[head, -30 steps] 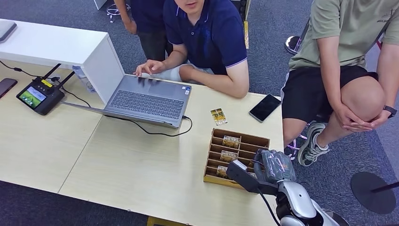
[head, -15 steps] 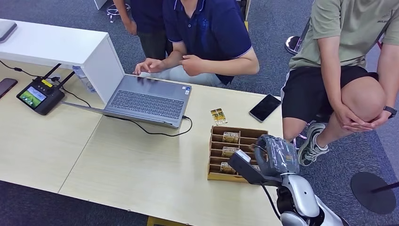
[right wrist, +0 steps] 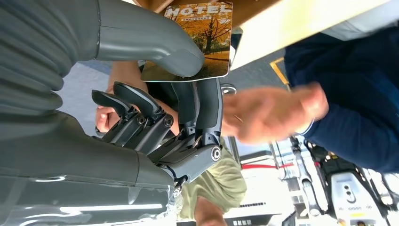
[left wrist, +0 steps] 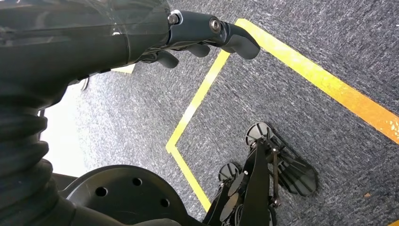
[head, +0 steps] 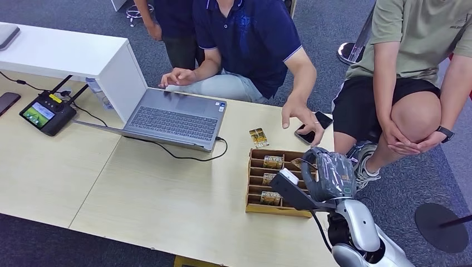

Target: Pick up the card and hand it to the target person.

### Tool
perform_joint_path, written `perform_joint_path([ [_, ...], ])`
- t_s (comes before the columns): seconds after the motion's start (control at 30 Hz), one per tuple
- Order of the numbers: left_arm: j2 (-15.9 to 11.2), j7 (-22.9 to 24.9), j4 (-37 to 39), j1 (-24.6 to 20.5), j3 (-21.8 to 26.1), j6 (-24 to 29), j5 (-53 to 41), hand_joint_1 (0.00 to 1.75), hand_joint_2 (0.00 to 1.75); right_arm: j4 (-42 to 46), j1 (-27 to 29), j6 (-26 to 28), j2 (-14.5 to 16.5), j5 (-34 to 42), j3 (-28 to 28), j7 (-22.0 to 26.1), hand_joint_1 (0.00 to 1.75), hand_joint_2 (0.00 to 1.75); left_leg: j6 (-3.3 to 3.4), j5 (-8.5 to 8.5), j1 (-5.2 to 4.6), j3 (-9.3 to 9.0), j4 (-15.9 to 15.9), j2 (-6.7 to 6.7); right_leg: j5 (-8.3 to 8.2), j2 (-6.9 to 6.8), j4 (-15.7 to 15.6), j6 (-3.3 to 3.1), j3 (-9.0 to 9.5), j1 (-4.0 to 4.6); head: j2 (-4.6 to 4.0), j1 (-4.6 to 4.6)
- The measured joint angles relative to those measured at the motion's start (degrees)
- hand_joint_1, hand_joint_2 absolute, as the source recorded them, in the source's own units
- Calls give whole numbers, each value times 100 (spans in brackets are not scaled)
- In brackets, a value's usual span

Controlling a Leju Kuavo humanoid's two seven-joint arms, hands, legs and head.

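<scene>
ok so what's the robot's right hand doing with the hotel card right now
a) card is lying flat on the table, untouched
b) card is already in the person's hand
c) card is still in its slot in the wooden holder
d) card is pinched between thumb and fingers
d: in the right wrist view the right hand pinches the card under its thumb, while the person's hand reaches close but has not taken it.

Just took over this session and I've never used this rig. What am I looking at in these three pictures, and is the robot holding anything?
The wide picture is from the robot's head, looking down at a table. The other two come from cameras at its wrists. The right hand pinches a hotel card between thumb and fingers, above the wooden card box. A person's hand reaches toward it. A laptop and a loose card also lie there. The left hand hangs over the carpet, holding nothing.
</scene>
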State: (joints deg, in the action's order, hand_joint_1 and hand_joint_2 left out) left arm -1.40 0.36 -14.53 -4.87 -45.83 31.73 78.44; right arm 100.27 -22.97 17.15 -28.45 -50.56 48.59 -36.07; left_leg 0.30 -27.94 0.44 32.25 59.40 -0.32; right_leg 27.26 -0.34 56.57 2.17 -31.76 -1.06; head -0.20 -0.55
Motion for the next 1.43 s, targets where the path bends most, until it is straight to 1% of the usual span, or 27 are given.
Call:
perform_joint_path([
  [0.17, 0, 32, 0, -2, -4, -37, -40, 0, 175, -6, -236, 174, 114, 113, 8, 236, 175, 175, -1, 1, 1, 1, -1, 0, 0, 0, 1, 0, 1, 0, 0, -1],
  [0.3, 0, 58, 0, -14, -15, -97, -126, 0, 175, -130, -576, 197, 355, 363, 85, 512, 175, 175, -1, 1, 2, 2, -1, 0, 0, 0, 2, 0, 1, 1, 0, -1],
  [0.53, 0, 136, 0, -26, -23, -126, -244, 0, 175, -803, -1111, 591, 842, 775, 241, 847, 175, 175, 1, 3, 2, 3, -1, -2, 0, -2, 2, 0, 0, 1, 0, -1],
  [0.67, -1, 176, 0, -27, -66, -134, -298, 0, 175, -1157, -1299, 737, 1039, 884, 290, 951, 175, 175, 1, 3, 1, 5, -1, -2, 0, -2, 1, 0, 0, 0, 0, -1],
  [0.87, -2, 251, 0, -27, -120, -133, -337, 0, 175, -1560, -1450, 776, 1248, 982, 358, 1035, 175, 175, 1, 3, 1, 3, -1, -2, 0, -3, 1, 0, -1, 0, 0, -2],
  [1.0, -2, 291, 0, -27, -157, -128, -344, 0, 175, -1745, -1469, 800, 1314, 1005, 414, 1040, 0, 175, 1, 3, 1, 3, -1, -2, 0, -2, 1, 0, -1, 1, 0, -1],
  [1.13, -3, 190, 0, -27, -179, -124, -358, 0, 0, -1835, -1475, 799, 1327, 976, 437, 1005, 0, 175, 1, 3, 1, 3, -1, -2, 0, -2, 1, 0, -1, 0, 0, -1],
  [1.33, -4, 69, 0, -25, -195, -121, -298, 0, 0, -1887, -1484, 780, 1326, 938, 439, 939, 0, 175, 1, 3, 1, 3, 0, -2, 0, -2, 1, 0, -1, 0, 0, -1],
  [1.43, -4, 37, 0, -25, -194, -134, -259, 0, 0, -1892, -1486, 839, 1325, 1057, 436, 939, 0, 175, 1, 3, 1, 1, 0, -2, 0, -2, 1, 0, -1, 0, 0, -2],
])
